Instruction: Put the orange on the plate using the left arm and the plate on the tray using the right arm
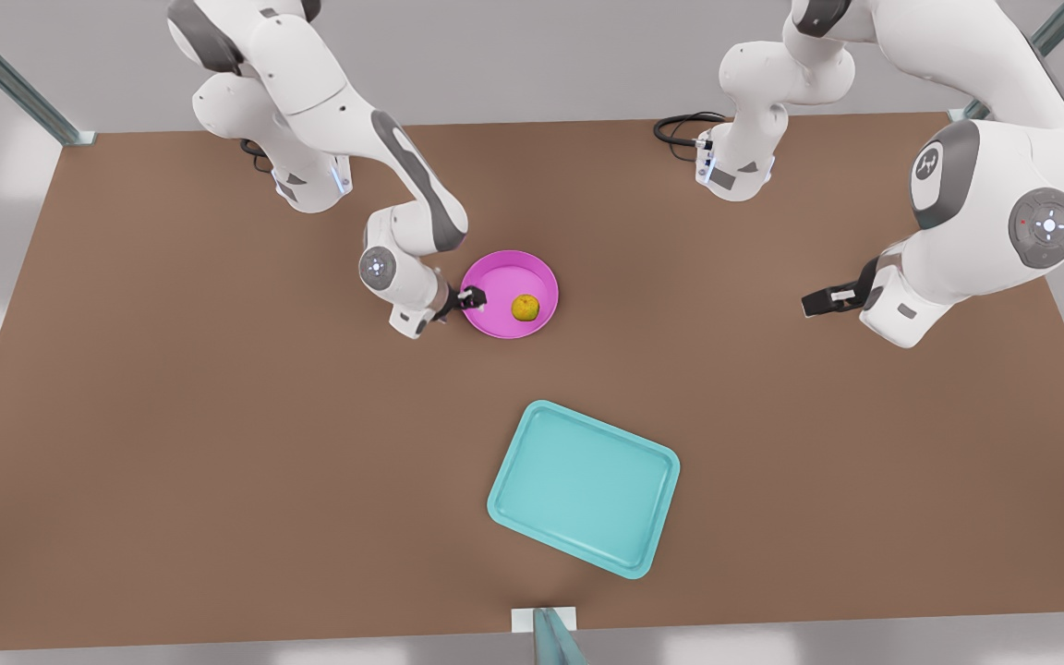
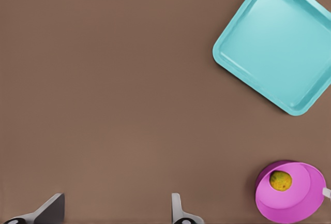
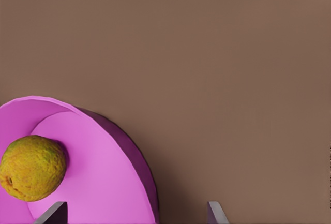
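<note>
Two white Franka arms, grey at the joints

Glossy white rounded shells, grey joint bands, round caps with small lights; black cable (image 1: 684, 126) coiled beside one base; dark pincer fingers (image 1: 470, 296).

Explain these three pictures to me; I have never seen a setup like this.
Two white robot arms, drawn by a simulator, stand at a brown table. The front view looks down on everything; the other two pictures come from a camera on each arm's wrist. On the table lie a pink plate with an orange on it, and a teal tray apart from the plate. The right gripper, at the front view's left, has its open fingers astride the plate's rim. The left gripper, at the front view's right, waits open, holding nothing.
</note>
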